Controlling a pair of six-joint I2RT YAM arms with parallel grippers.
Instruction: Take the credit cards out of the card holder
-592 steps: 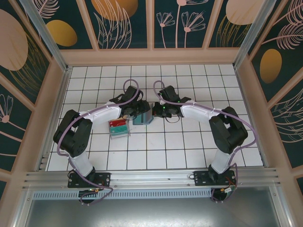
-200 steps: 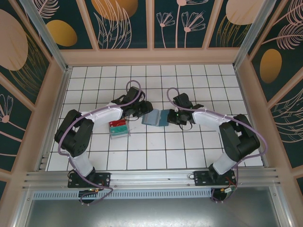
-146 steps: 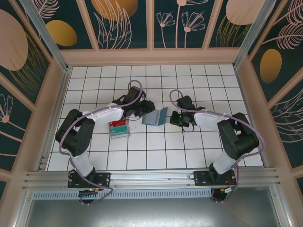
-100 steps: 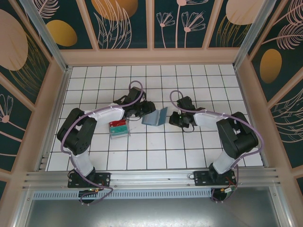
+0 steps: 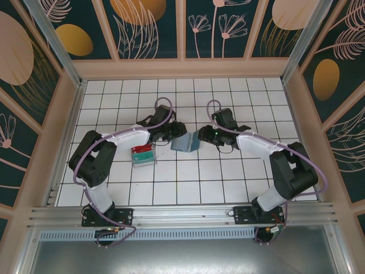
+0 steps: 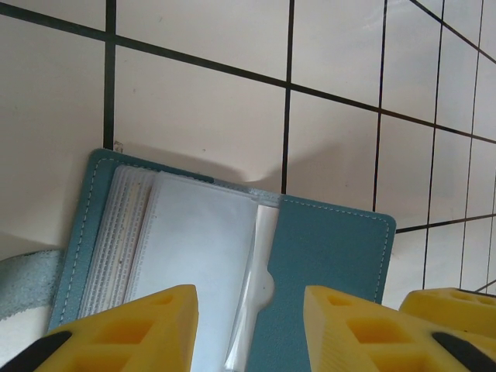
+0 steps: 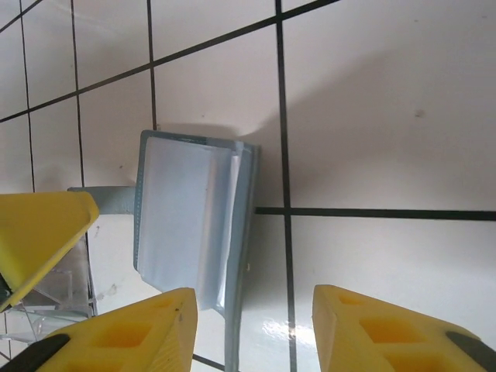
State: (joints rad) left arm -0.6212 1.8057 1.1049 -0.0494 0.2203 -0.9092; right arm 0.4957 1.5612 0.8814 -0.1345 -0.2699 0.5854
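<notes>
- The left gripper [image 6: 246, 302] is unclenched. Its yellow jaws stand parted with nothing pinched between them.
- The jaw tips sit over the nearest edge of the card holder [image 6: 325, 256]. I cannot tell whether they press on it.
- The card holder is a teal sleeve with pale stitching. It lies opened like a book just ahead of the left gripper's tips, on the white tiled table [image 6: 194, 101].
- Toward that gripper's left finger, the holder carries a stack of translucent white pockets [image 6: 194, 256]. What they hold cannot be made out.
- Toward its right finger there is bare teal lining.
- Faint rows of print [image 6: 116, 240] run down the outermost pocket, too blurred to read.
- The right gripper [image 7: 252, 294] is also unclenched, its jaws wide apart and empty.
- The holder lies ahead of the right gripper, toward its left finger. Seen from this gripper, the cover stands on edge, half folded over the pockets.
- Past the holder, on the right gripper's left side, a yellow finger [image 7: 39, 232] of the other arm blocks that side. The two grippers flank the holder.
- A clear plastic tray [image 5: 142, 154] with red and green contents sits back from the left gripper's tips, close beside its forearm and apart from the holder.
- Purple cables [image 5: 162, 105] loop over both wrists.
- Teal panels [image 5: 142, 23] painted with peach leaves and discs wall in the table, well beyond both grippers.
</notes>
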